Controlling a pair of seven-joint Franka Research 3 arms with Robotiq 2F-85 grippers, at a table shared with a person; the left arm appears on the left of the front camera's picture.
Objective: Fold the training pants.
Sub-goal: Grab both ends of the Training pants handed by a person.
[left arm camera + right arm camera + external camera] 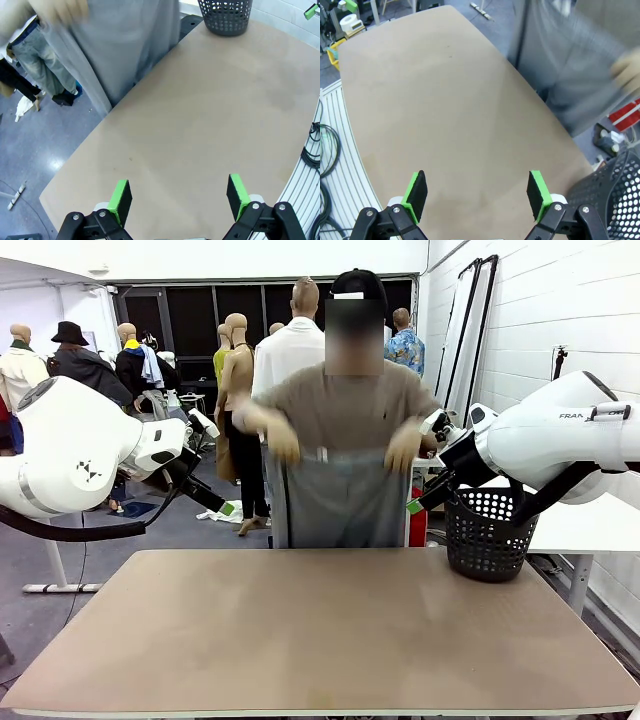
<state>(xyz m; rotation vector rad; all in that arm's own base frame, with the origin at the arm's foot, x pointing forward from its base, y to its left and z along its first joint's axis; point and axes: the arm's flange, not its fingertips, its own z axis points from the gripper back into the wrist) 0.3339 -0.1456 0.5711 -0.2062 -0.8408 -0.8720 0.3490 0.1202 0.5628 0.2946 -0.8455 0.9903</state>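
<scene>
Looking across from the front camera, you see the person at the far side holding the training pants (335, 502) up by the waistband, one hand (283, 443) at each upper corner. The grey fabric hangs straight down behind the far edge of the table (320, 630), not resting on it. Your left gripper (227, 508) hangs off the table's far left corner, just beside the pants' edge but apart from it. Your right gripper (415, 505) sits opposite, near the other edge of the cloth and just left of a black mesh basket (485, 538) that stands on the far right corner. From this angle you cannot judge either gripper's spread.

On your left wrist camera, the left gripper (179, 197) has its green pads (120, 199) spread wide with nothing between them, above bare tabletop (200, 110). The training pants (125, 45) hang beyond the table's edge at upper left, with a blurred hand (65, 10) gripping the top. The basket (227, 16) stands at the upper edge.

On your right wrist camera, the right gripper (477, 195) is likewise spread wide and empty over the table (435, 100). The training pants (565, 65) hang past the table's edge at upper right, a blurred hand (627, 75) on them, and the basket (607, 197) sits just beside the gripper at lower right.
</scene>
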